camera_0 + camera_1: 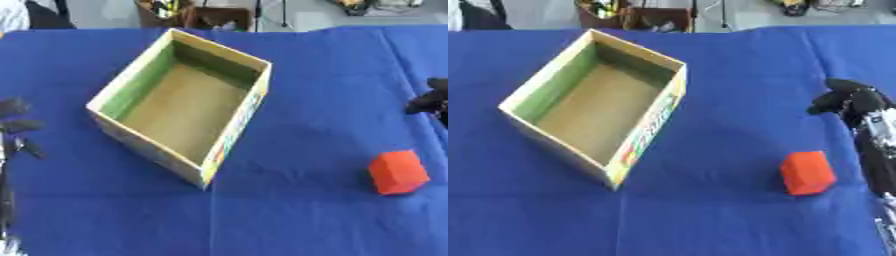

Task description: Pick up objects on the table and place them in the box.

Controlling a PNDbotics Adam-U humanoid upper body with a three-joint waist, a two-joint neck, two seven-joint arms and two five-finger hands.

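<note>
While the right robot hand (846, 102) hangs over the right side of the table (710, 210), we see its dark fingers curled inward around nothing, apart from everything else. The left robot hand (17, 125) shows at the left edge of the left eye view, its fingers spread and relaxed, also holding nothing.

Moving outward from the right robot hand, we count one red block (807, 173), lying on the blue cloth nearer to us than that hand and clear of it. It is the only loose object we can find on the table. We see no writing on it.

Further left stands one cardboard box (645, 131), open at the top and turned at an angle, one corner pointing toward us. It sits well apart from the red block. Its inside shows a plain brown floor and a greenish tint on the left inner wall. We count nothing inside it. The outer wall facing right carries coloured printing in red, green and blue, but we cannot read any letters or brand there.
</note>
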